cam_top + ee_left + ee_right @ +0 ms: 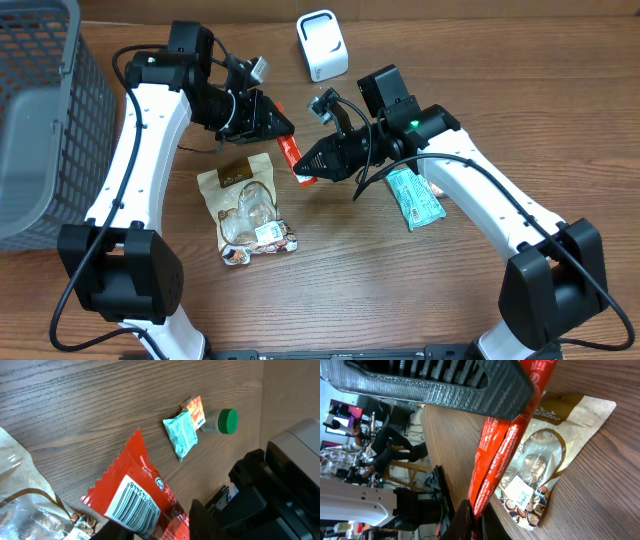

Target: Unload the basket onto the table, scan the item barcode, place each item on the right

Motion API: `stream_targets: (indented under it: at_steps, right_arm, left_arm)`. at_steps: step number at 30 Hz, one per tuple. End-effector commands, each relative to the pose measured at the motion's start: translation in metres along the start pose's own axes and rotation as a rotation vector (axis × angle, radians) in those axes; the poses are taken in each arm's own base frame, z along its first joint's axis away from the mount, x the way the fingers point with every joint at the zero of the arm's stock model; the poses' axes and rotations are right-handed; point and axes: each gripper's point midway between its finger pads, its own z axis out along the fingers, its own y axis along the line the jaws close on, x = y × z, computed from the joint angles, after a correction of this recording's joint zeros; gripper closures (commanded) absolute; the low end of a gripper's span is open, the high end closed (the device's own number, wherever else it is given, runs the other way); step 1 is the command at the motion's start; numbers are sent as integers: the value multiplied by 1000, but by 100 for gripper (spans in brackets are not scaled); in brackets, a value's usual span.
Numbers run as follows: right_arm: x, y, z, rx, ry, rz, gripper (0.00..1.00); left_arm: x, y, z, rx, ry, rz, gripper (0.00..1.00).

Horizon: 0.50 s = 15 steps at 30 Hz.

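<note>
The red packet (291, 152) hung above the middle of the table (480, 60), its barcode (137, 502) facing the left wrist camera. The right claw (306, 172) was clenched on its near end. The left claw (284, 124) sat at its far end, but the contact was cut off, so its grip could not be told. The step seemed to be presenting the code; next it needed turning toward the white scanner (323, 45), farther off. A teal packet (413, 195) lay half hidden under the right arm
</note>
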Motion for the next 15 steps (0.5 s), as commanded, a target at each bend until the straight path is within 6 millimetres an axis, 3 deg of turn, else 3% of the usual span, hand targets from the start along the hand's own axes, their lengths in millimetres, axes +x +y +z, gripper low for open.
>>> stream_targets:
  at_steps: [1, 4, 10, 13, 15]
  right_arm:
    - [-1, 1, 0, 8, -3, 9, 96]
    - [-1, 1, 0, 7, -3, 8, 96]
    - [-1, 2, 0, 4, -2, 13, 96]
    - [-1, 2, 0, 4, -3, 12, 95]
    - [-1, 2, 0, 4, -3, 12, 86]
  left_arm:
    - [-4, -8, -3, 18, -14, -3, 69]
    - [-4, -7, -3, 13, -17, 0, 68]
    - [-8, -7, -3, 14, -30, 12, 96]
    - [-9, -7, -3, 15, -34, 16, 96]
    - [-10, -7, -4, 15, -36, 16, 96]
